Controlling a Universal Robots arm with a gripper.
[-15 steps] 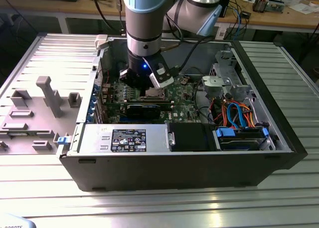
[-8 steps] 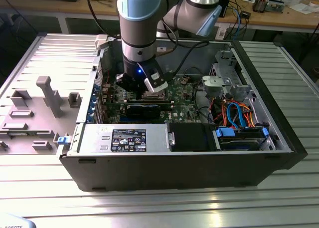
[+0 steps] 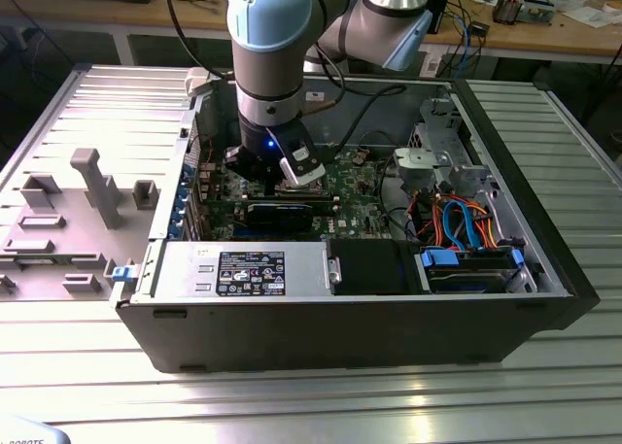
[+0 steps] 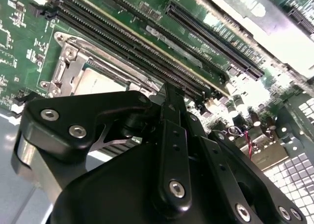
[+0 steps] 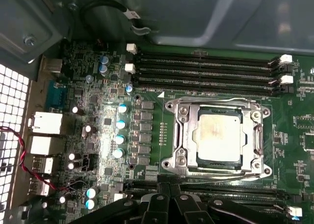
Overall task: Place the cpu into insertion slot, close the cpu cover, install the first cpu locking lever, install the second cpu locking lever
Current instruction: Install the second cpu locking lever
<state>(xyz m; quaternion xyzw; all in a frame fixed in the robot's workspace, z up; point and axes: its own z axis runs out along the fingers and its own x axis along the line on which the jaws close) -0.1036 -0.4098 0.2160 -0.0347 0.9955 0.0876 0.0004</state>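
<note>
cpu seated, cover down

the cpu [image 5: 219, 136] lies in the insertion slot [image 5: 265, 171] on the green motherboard [image 5: 147, 111], with the cpu cover [image 5: 184, 136] closed around it. the gripper [image 5: 169, 197] hangs just beside the socket's edge, its fingers drawn together and holding nothing, inside the open computer case [image 3: 544, 269].

An open computer case [image 3: 340, 318] sits on a ribbed metal table [image 3: 321, 405].
</note>
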